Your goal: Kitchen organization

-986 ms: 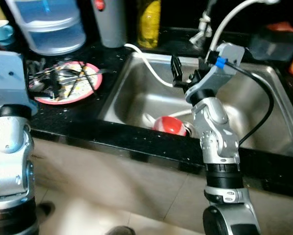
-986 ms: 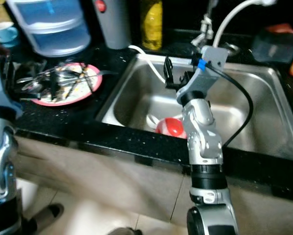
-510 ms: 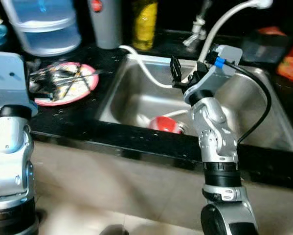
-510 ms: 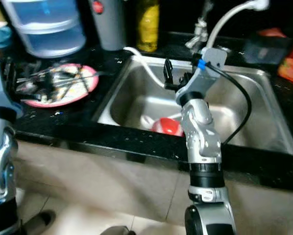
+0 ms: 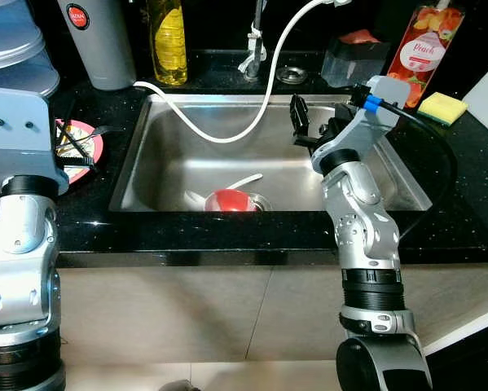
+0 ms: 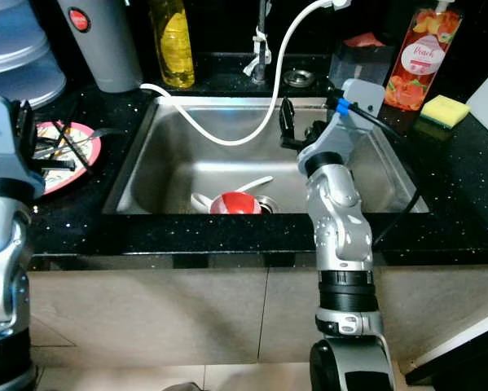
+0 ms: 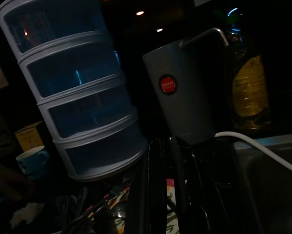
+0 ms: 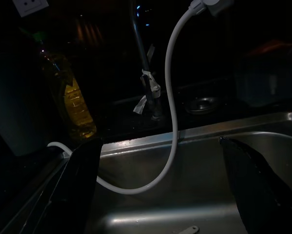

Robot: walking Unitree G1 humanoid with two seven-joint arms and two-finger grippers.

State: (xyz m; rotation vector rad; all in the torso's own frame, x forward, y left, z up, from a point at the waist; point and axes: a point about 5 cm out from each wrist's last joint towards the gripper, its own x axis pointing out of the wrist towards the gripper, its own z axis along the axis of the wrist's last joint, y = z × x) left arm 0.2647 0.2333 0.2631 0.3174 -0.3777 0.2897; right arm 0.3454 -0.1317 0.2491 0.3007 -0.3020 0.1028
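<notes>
Below, red bowl (image 5: pixel 230 200) in sink (image 5: pixel 162 167), right hand (image 5: pixel 313 129) spread above it

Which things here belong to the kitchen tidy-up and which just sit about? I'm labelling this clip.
Job in hand:
- red bowl in the steel sink
- white spoon beside it
- pink plate piled with dark cutlery
- right gripper, open above the sink

Lying about:
- yellow oil bottle
- grey jug
- peach soap bottle
- yellow sponge
- white hose
</notes>
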